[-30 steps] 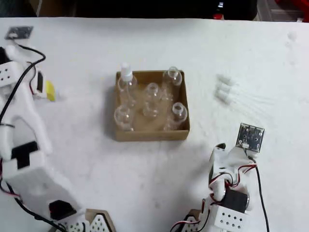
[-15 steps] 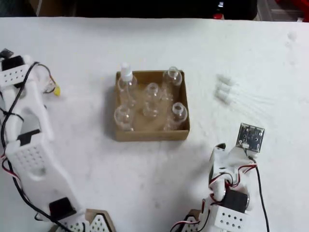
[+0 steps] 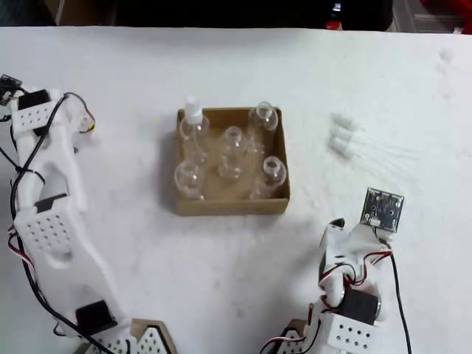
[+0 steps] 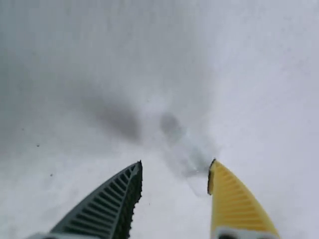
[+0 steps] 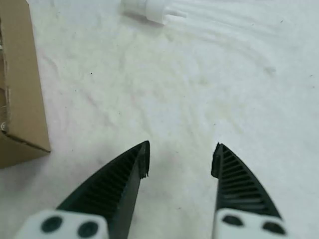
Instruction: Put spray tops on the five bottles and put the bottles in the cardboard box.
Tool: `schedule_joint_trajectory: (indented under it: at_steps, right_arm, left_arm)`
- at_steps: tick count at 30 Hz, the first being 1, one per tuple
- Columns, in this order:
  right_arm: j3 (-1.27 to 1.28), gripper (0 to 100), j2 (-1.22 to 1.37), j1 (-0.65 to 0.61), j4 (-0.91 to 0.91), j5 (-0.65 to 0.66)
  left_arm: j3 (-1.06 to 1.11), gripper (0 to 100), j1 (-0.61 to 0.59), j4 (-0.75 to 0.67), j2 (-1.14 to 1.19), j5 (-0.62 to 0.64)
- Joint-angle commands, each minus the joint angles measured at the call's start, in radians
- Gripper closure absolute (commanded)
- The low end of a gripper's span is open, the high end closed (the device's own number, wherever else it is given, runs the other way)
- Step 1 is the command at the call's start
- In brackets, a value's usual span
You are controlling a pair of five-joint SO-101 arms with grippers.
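One white table (image 3: pixel 147 66) carries everything. On its left side the left arm (image 3: pixel 44 184) stretches along the edge, and the right arm (image 3: pixel 346 273) is folded at the near right side. Between them, in the middle of the table, stands the cardboard box (image 3: pixel 230 205) with all five bottles upright inside; one bottle (image 3: pixel 193 125) in the far left corner has a white spray top on it, and the other four (image 3: pixel 231 151) have bare necks. Some loose spray tops (image 3: pixel 343 136) lie on the table to the right of the box, apart from it. The left end effector (image 4: pixel 175 167) is released, its dark and yellow fingers parted over a small clear object lying on the table. The right end effector (image 5: pixel 180 149) is also released and grasps nothing; it hangs over the table between a box corner and a spray top.
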Motion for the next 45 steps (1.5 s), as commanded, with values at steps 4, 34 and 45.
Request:
schedule_joint_trajectory:
  at_steps: [4,34,45]
  right_arm:
    - [0.008,81.4,-0.004,-0.004,0.005,-0.002]
    - [0.008,81.4,-0.004,-0.001,0.005,-0.002]
    - [0.008,81.4,-0.004,-0.001,0.005,-0.002]
  left_arm:
    - [-0.035,80,0.051,-0.094,-0.031,0.015]
    - [-0.480,80,0.002,0.245,0.308,0.015]
    - [-0.611,81,-0.019,0.302,0.397,0.015]
